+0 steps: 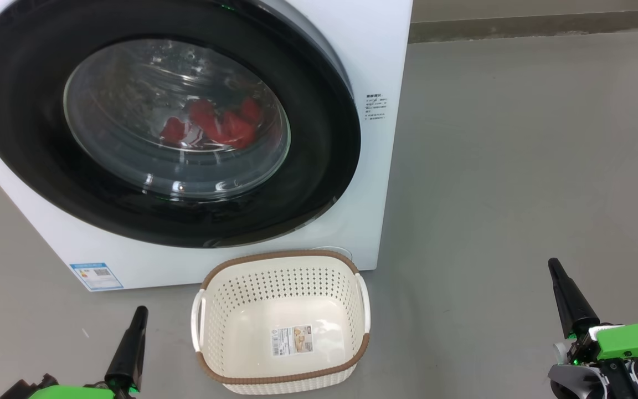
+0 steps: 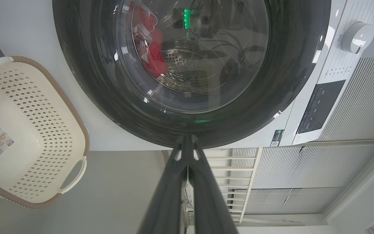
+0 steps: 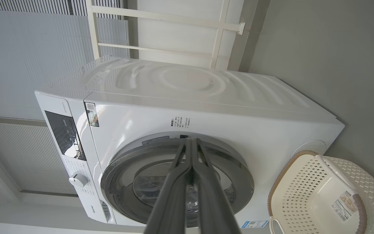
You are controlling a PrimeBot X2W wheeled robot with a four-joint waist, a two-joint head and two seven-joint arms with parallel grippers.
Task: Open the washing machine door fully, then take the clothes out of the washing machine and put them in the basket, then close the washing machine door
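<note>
The white washing machine stands ahead with its round black-rimmed door closed against the front. Through the glass I see the red clothes lying in the drum, also visible in the left wrist view as red clothes. The cream basket sits on the floor just in front of the machine, with only a paper label inside. My left gripper is shut at the lower left, left of the basket. My right gripper is shut at the lower right, well right of the basket. Neither holds anything.
Grey floor spreads wide to the right of the machine. A blue label sticker marks the machine's lower front corner. White louvred panels and a white rail frame stand beside and behind the machine. The control panel and dial sit above the door.
</note>
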